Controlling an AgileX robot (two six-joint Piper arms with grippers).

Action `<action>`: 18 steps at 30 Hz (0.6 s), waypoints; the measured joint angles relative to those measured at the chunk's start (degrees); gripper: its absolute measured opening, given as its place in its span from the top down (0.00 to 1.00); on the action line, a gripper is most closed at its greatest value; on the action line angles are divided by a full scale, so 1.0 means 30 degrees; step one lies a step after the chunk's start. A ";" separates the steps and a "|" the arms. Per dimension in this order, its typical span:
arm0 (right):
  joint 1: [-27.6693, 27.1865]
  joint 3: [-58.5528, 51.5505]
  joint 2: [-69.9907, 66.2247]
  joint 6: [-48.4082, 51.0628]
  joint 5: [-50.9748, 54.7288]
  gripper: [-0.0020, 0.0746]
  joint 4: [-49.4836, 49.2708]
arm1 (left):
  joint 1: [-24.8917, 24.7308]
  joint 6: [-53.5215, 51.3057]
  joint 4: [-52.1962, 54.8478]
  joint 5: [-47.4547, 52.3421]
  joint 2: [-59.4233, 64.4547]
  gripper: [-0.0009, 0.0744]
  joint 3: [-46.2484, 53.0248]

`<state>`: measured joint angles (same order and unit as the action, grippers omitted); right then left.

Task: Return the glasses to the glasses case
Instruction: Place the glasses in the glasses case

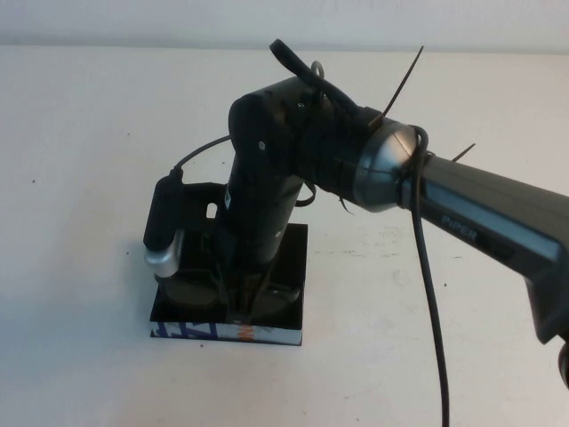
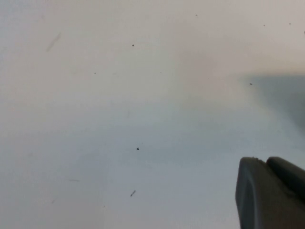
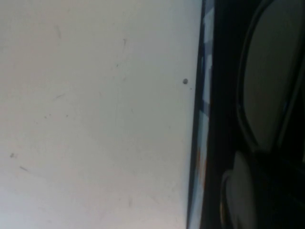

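The glasses [image 1: 197,290] lie inside the open glasses case [image 1: 292,267], both lenses partly visible, one on each side of my right gripper. The right wrist view shows a lens [image 3: 271,81] just inside the case's printed blue, white and orange front edge [image 3: 202,119]. The case sits near the middle of the white desk [image 1: 80,178], well apart from every desk edge, printed front edge toward me.

My right gripper [image 1: 253,298] reaches down into the case at the glasses; its jaws are closed to almost nothing. Whether they pinch part of the frame I cannot tell, since the arm covers the contact. My left gripper [image 2: 271,193] is parked over bare desk away from the case, outside the high view; its two dark tips show side by side, closed.

Step in hand, as I judge it: seating the glasses in the case. The next move calls for parting the jaws if they hold the frame, lifting straight clear so nothing drags the glasses out, then checking that they lie flat within the walls.
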<state>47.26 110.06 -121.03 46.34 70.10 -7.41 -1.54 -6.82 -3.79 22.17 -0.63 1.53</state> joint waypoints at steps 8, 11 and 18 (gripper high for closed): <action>0.0044 0.0554 -0.0916 0.0000 0.0000 0.97 0.0448 | 0.0000 0.0000 0.0000 0.0000 0.0000 0.99 0.0000; 0.0044 0.0554 -0.1148 0.0000 0.0000 0.97 0.0556 | 0.0000 0.0000 0.0000 0.0000 0.0000 0.99 0.0000; 0.0044 0.0554 -0.1277 0.0248 0.0000 0.97 0.0599 | 0.0000 0.0000 0.0000 0.0000 0.0000 0.99 0.0000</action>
<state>47.39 111.72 -124.86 47.08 70.10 -5.61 -1.54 -6.82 -3.79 22.17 -0.63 1.53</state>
